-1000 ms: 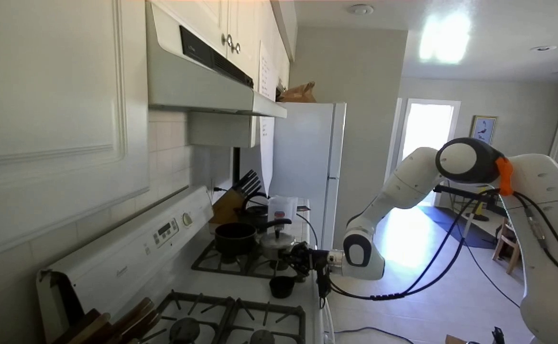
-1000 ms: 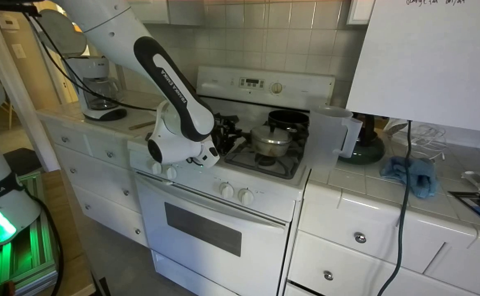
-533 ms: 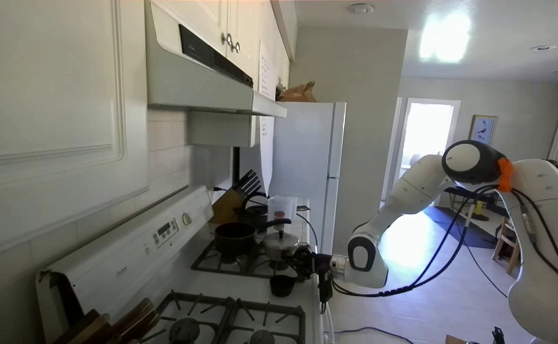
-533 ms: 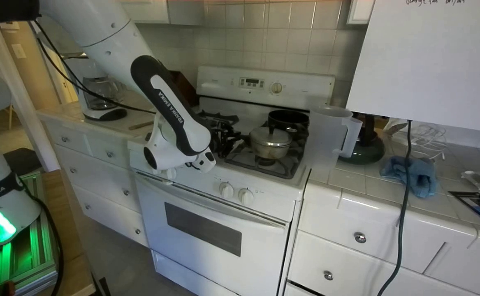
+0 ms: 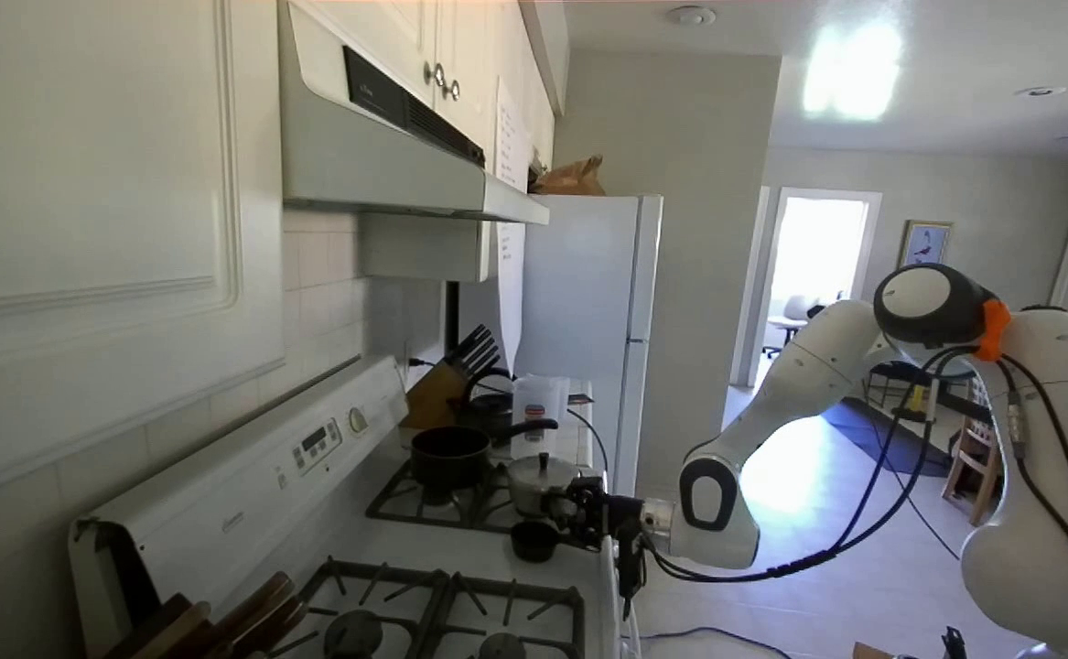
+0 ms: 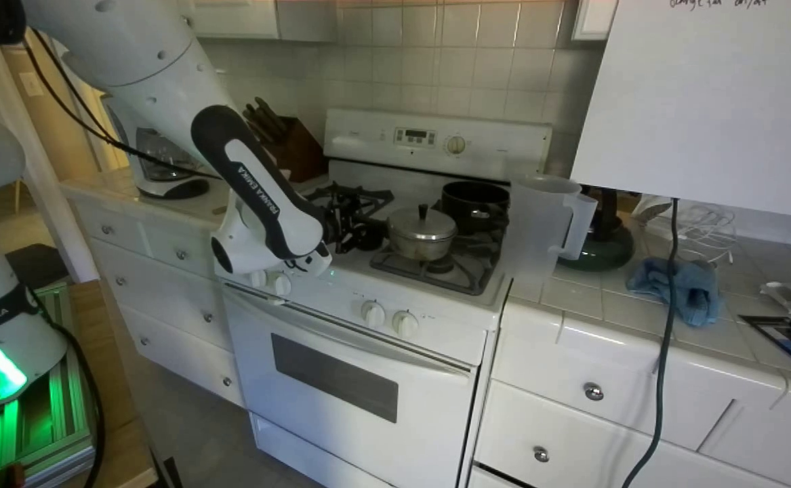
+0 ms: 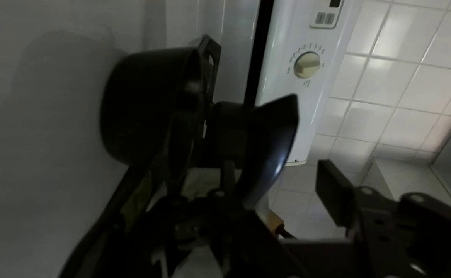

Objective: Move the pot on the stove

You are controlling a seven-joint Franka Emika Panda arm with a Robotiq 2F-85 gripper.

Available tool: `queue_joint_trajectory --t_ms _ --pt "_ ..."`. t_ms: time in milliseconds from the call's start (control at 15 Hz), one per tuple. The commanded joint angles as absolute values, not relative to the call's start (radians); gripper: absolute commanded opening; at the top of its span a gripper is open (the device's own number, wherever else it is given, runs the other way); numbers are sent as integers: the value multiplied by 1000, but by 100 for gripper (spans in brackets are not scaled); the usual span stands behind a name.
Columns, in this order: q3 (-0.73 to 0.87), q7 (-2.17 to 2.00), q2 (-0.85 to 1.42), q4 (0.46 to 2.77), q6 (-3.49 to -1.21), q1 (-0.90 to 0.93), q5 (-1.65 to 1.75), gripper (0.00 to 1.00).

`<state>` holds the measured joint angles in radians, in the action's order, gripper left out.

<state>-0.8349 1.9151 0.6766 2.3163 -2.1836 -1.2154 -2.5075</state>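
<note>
The silvery pot (image 5: 539,491) with its lid on sits at the front far burner of the white stove (image 5: 387,540). In an exterior view the pot (image 6: 422,238) stands left of its burner's centre. My gripper (image 5: 570,508) is beside the pot at the stove's front edge; it also shows in an exterior view (image 6: 351,225). In the wrist view my gripper (image 7: 275,173) is open. A shiny dark curved handle (image 7: 273,143) lies between the fingers, close to the left one and apart from the right. The silvery body is hidden there.
A small black pot (image 5: 534,542) stands by the gripper; it also shows in the wrist view (image 7: 144,104). A larger black pot (image 5: 449,456) is behind the silvery pot. A clear pitcher (image 6: 537,227) stands beside the stove. A range hood (image 5: 387,165) hangs above.
The gripper has moved back and sideways, toward the stove's middle. The silvery pot has shifted the same way with it. The small black pot has shifted slightly.
</note>
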Motion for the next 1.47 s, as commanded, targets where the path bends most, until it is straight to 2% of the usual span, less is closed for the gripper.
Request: queue_joint_trajectory --t_ms 0,133,467,533,667,1267,1400 --pt "-940 1952 662 2374 -2184 -1331 -2507 89" --pt "-982 1971 675 2379 -2206 -1382 -2507 100" --pt "-1039 2010 702 2387 -2250 -1463 -2507 100" --pt "-1045 2014 705 2387 -2260 -1472 -2507 75" --pt "-1048 2022 713 2385 -2276 -1478 -2507 66" --pt "-1016 2022 763 2337 -2346 -1419 -2508 1" --pt "-999 2018 782 2315 -2369 -1389 -2507 3"
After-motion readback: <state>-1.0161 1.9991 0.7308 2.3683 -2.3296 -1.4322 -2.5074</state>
